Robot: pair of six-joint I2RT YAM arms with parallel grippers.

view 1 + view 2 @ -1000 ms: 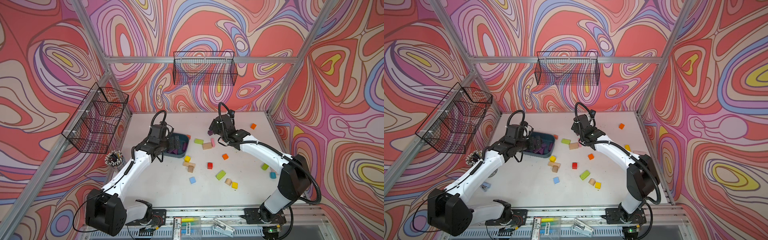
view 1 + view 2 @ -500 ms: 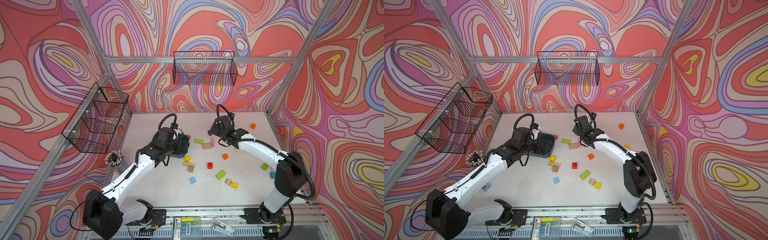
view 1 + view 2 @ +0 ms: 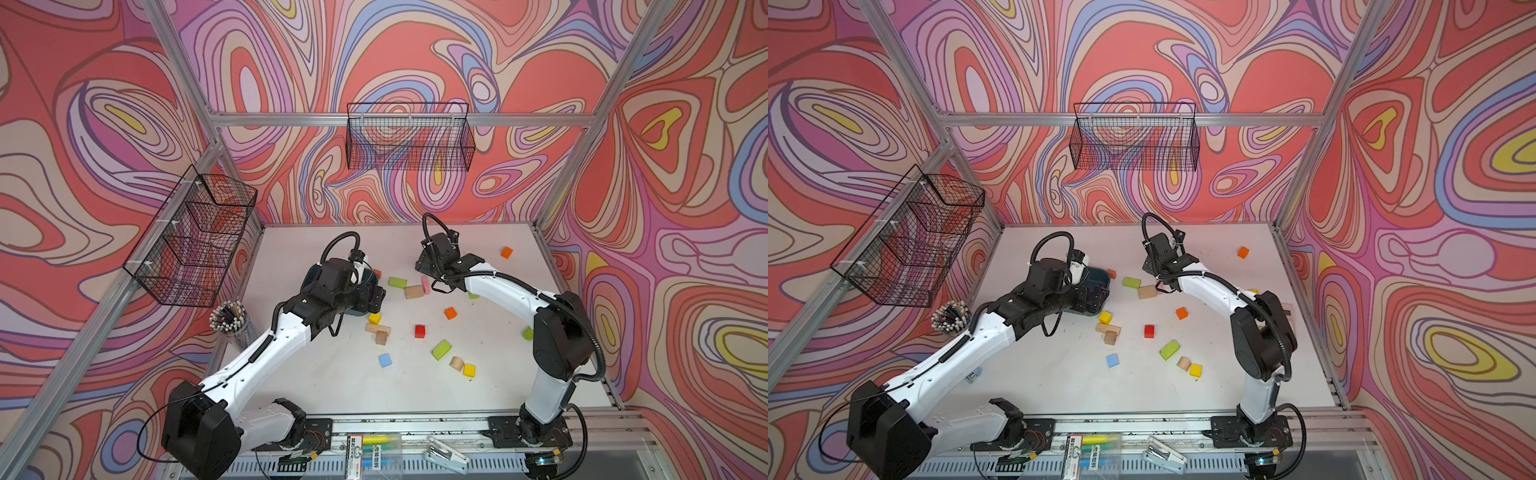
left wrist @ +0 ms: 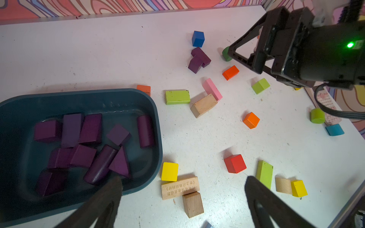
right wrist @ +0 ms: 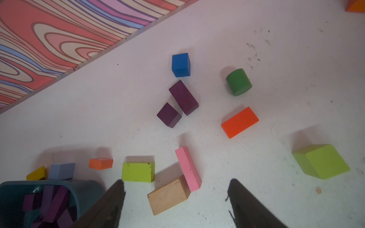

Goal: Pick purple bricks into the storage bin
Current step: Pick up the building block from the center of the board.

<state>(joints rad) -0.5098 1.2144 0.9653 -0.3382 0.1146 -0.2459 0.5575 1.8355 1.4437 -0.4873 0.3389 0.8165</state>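
Nearest the base, the left end effector [image 4: 183, 179] is found spread wide and empty, held over the edge of the bin [image 4: 79, 92]. This is judged a release posture, not a grasp. Inside the bin, about ten purple bricks [image 4: 90, 128] are seen lying loose, so the task is judged largely done. Farther out, the right end effector [image 5: 176, 181] is held parted and empty above the surface [image 5: 118, 118], near the pink slab [image 5: 188, 168]. Beyond it, a long purple brick [image 5: 183, 97] and a purple cube [image 5: 169, 115] lie touching, just short of a blue cube [image 5: 180, 64]. These two are judged the next targets, which explains the raised, open stance.
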